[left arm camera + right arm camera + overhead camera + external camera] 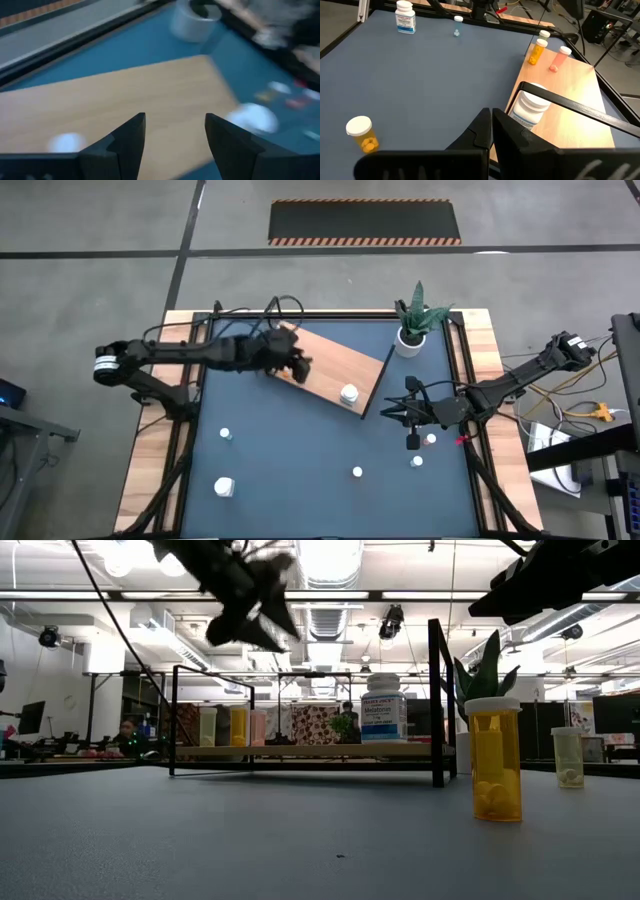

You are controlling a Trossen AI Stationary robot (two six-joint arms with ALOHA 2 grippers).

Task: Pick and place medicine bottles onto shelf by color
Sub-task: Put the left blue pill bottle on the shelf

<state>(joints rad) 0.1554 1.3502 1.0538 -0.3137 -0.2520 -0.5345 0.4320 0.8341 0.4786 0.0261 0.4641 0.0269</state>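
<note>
While a few bottles already stand on the light-brown wooden shelf board with its thin black frame, plenty of sorting is left. On the board, the right wrist view shows a big white-capped bottle with a printed label near the closer edge, and at the far end a small orange bottle, a pale one behind it and a pink one just beside it.

Out on the dark blue tabletop, more wait: a larger white labelled bottle near the front left, a tiny white-capped one behind it, another small one mid-table, and a couple by the right arm. From table height, an orange cylinder with a white cap stands close, with a yellowish one beyond. My read: under half done.

Now the tools. Over the shelf's far end hovers the left gripper, its dark fingers spread apart with only bare wood between them, holding nothing. Beside the shelf's right corner, the right gripper hangs over the table, fingers pressed together, empty too.
</note>
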